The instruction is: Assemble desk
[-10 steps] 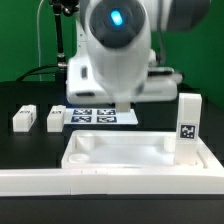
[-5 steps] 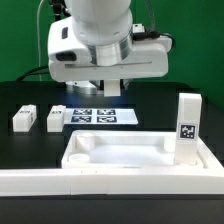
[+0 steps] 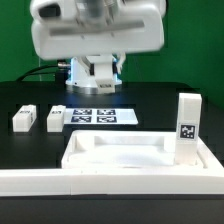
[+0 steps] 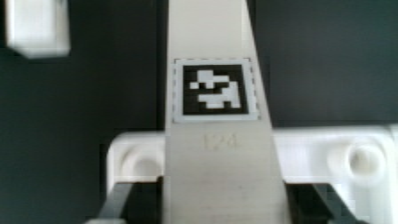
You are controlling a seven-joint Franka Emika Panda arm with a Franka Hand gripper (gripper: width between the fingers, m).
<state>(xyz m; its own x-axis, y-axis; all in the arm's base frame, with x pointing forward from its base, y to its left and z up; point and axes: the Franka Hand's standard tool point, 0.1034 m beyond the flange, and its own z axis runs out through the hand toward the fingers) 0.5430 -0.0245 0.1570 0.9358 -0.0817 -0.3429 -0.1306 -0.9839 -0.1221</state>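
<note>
Black tabletop (image 3: 30, 150), green backdrop (image 3: 200, 40): white rimmed plastic desk top (image 3: 115, 150), one square tagged leg (image 3: 188, 125) upright; claw (image 3: 97, 80) blurred, gripping another leg.

Black table (image 3: 20, 145), matte. Lying directly on it: desk top (image 3: 120, 160), rim up, near middle. Outer leg (image 3: 24, 118) and inner leg (image 3: 55, 119) on their sides toward the exterior view's left, apart from the top. Marker board (image 3: 95, 116) flat, just beside the inner leg. Long white rail (image 3: 60, 183) along the near edge, against the top.
</note>
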